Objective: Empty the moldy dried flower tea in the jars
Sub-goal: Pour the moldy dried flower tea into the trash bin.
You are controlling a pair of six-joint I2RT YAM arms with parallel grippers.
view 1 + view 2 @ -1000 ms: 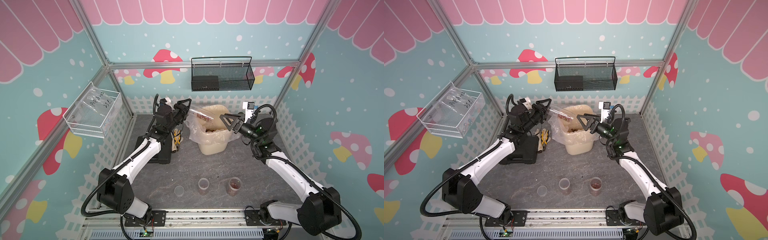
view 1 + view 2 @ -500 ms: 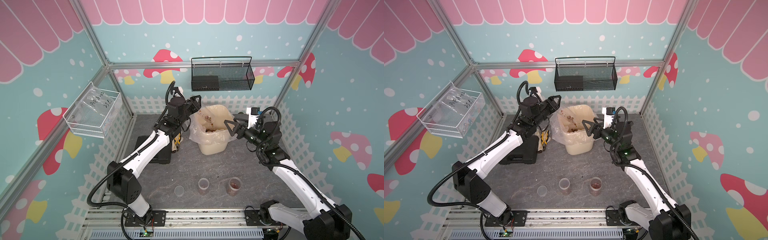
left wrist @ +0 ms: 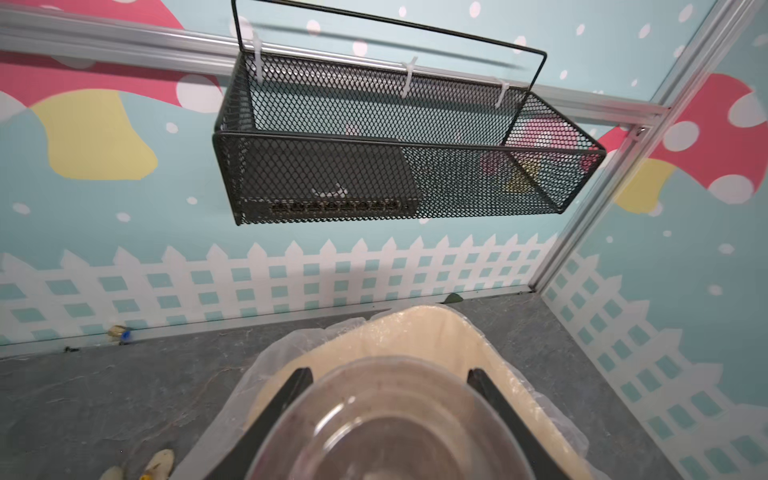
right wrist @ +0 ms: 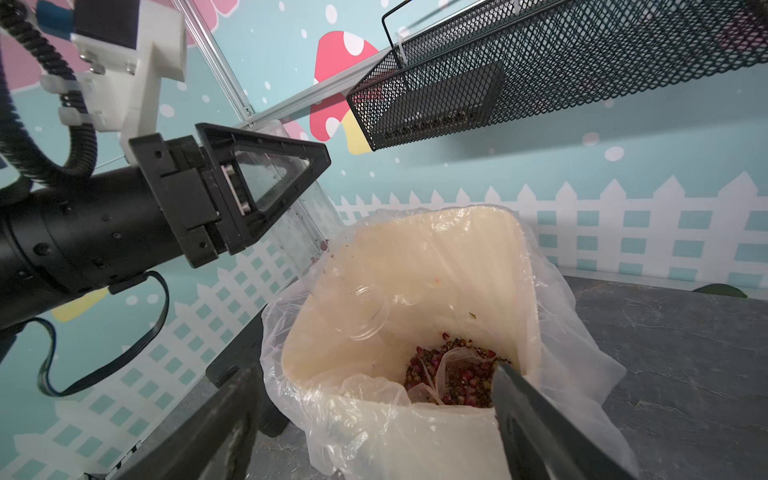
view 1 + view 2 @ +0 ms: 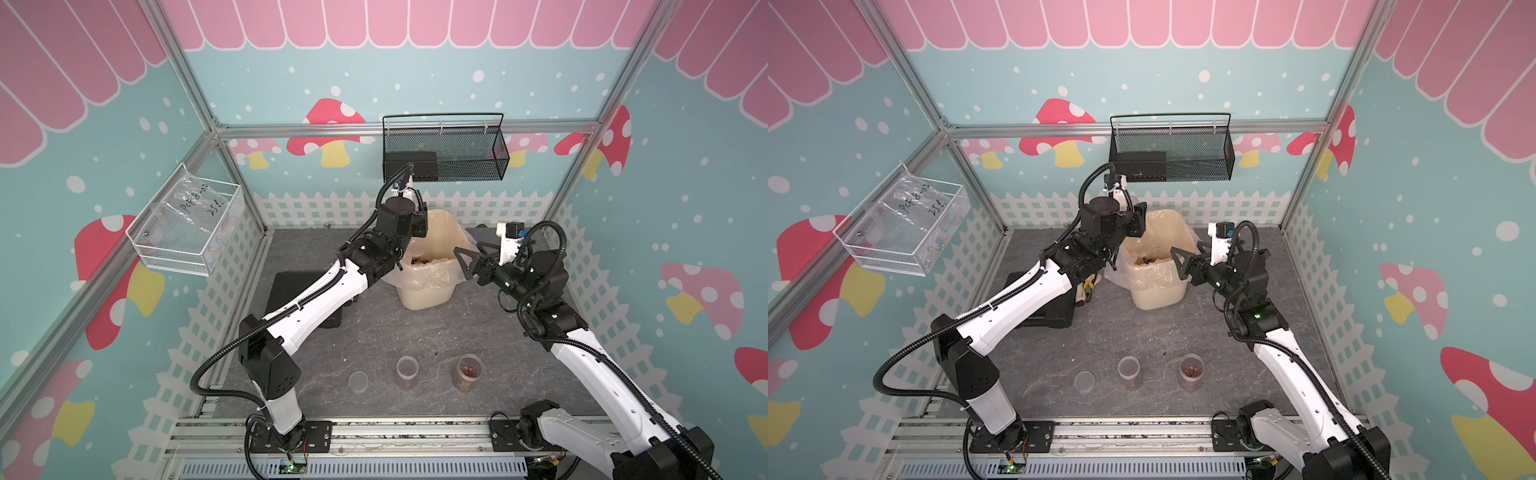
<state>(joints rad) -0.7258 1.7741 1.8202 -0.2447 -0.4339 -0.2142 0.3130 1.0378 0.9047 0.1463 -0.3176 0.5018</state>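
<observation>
My left gripper (image 3: 390, 374) is shut on a clear jar (image 3: 390, 428), tipped over the cream bin (image 5: 426, 293); the jar (image 4: 299, 224) looks empty. Reddish dried flower tea (image 4: 453, 378) lies in the bin's bag. My right gripper (image 4: 374, 374) stands open at the bin's right rim, holding nothing. Near the front edge stand two more jars: one (image 5: 406, 372) with a little tea at the bottom, one (image 5: 469, 372) with more. Left of them sits a clear round piece (image 5: 358, 381), short jar or lid.
A black mesh basket (image 5: 444, 153) hangs on the back wall above the bin. A white wire basket hangs on the left wall. A black box (image 5: 291, 291) and a yellow-handled tool (image 5: 1086, 286) lie left of the bin.
My left arm has swung the jar from beside the bin to over it and tipped it, and its tea is gone. My right gripper has opened wider and drawn back to the right rim.
</observation>
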